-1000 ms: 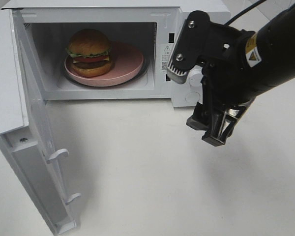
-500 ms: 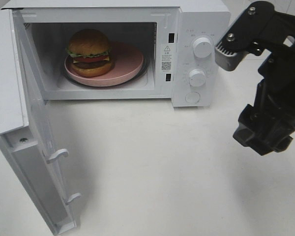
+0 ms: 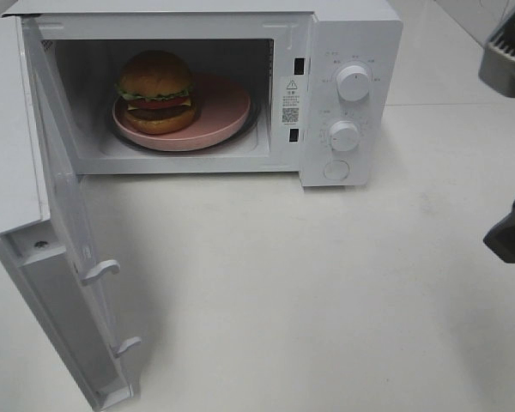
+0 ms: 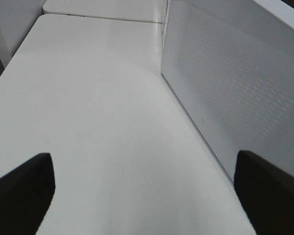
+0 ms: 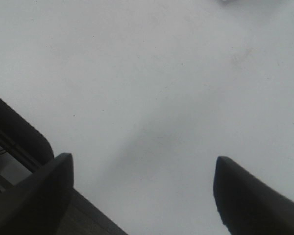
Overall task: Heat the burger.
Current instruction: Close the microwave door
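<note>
The fist-sized burger (image 3: 155,90), with its glossy, domed golden-brown bun, a frill of green lettuce and dark filling layers with a red streak between them, stands upright inside the cavity of the white microwave oven (image 3: 352,34). It rests on the round pink plate (image 3: 227,107), toward the plate's 9 o'clock side rather than its middle. It looks whole and square on its base, with no lean. The plate keeps the burger off the oven floor and would, I judge, carry it round while it heats.

The white oven door (image 3: 17,129) stands swung wide toward 8 o'clock of the cavity, so heating cannot have begun. At 3 o'clock of the cavity are two white round knobs, upper (image 3: 354,82) and lower (image 3: 344,136).

The right jaws stand apart and empty above the bare white bench (image 3: 309,300), with that arm only at the 3 o'clock edge of the high view. The left jaws are likewise apart, holding nothing, beside a white dotted panel (image 4: 235,88), probably the door's face. Shutting the door seems the next need.
</note>
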### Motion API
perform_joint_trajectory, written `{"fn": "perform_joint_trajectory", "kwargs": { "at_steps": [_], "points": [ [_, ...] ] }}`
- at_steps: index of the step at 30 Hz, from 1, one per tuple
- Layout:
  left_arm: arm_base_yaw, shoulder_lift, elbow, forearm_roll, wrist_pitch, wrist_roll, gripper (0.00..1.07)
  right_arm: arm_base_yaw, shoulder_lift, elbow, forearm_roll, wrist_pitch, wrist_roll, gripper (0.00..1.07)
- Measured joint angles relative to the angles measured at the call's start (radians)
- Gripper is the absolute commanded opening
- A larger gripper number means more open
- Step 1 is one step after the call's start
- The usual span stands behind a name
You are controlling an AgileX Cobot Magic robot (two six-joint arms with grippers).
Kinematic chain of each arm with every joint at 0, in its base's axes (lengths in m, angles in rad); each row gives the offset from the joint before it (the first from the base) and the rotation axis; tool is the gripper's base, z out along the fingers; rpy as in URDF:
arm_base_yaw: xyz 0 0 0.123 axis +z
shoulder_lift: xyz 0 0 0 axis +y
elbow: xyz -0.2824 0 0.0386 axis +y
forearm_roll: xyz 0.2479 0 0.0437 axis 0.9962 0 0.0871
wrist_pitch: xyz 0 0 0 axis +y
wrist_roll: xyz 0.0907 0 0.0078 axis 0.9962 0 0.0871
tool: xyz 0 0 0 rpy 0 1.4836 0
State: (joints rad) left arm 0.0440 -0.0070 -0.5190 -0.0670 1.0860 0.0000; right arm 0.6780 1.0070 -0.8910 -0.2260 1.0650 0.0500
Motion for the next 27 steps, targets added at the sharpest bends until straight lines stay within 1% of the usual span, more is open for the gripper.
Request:
{"fn": "perform_joint_trajectory", "kwargs": {
  "at_steps": [6,10,12,13,14,15,16,18,19,21,22,24,26,27],
  "points": [
    [0.0,0.0,0.0,0.0,0.0,0.0,0.91,0.0,-0.088,0.0,0.0,0.032,0.029,0.76],
    [0.0,0.0,0.0,0.0,0.0,0.0,0.91,-0.004,-0.115,0.0,0.0,0.061,0.039,0.76],
    [0.0,0.0,0.0,0.0,0.0,0.0,0.91,-0.052,-0.142,0.016,0.013,0.068,0.04,0.76],
    [0.0,0.0,0.0,0.0,0.0,0.0,0.91,-0.052,-0.142,0.016,0.013,0.068,0.04,0.76],
    [0.0,0.0,0.0,0.0,0.0,0.0,0.91,-0.109,-0.164,0.037,0.026,0.072,0.039,0.76],
    [0.0,0.0,0.0,0.0,0.0,0.0,0.91,-0.144,-0.18,0.05,0.031,0.073,0.036,0.76],
    [0.0,0.0,0.0,0.0,0.0,0.0,0.91,-0.144,-0.18,0.05,0.031,0.073,0.036,0.76],
    [0.0,0.0,0.0,0.0,0.0,0.0,0.91,-0.27,-0.259,0.097,0.035,0.075,0.017,0.76],
    [0.0,0.0,0.0,0.0,0.0,0.0,0.91,-0.27,-0.259,0.097,0.035,0.075,0.017,0.76],
    [0.0,0.0,0.0,0.0,0.0,0.0,0.91,-0.344,-0.335,0.128,0.039,0.075,0.013,0.76],
    [0.0,0.0,0.0,0.0,0.0,0.0,0.91,-0.344,-0.335,0.128,0.039,0.075,0.013,0.76],
    [0.0,0.0,0.0,0.0,0.0,0.0,0.91,-0.407,-0.42,0.16,0.05,0.076,0.012,0.76],
    [0.0,0.0,0.0,0.0,0.0,0.0,0.91,-0.421,-0.443,0.169,0.053,0.076,0.011,0.76],
    [0.0,0.0,0.0,0.0,0.0,0.0,0.91,-0.456,-0.504,0.195,0.06,0.076,0.011,0.76]
  ]
}}
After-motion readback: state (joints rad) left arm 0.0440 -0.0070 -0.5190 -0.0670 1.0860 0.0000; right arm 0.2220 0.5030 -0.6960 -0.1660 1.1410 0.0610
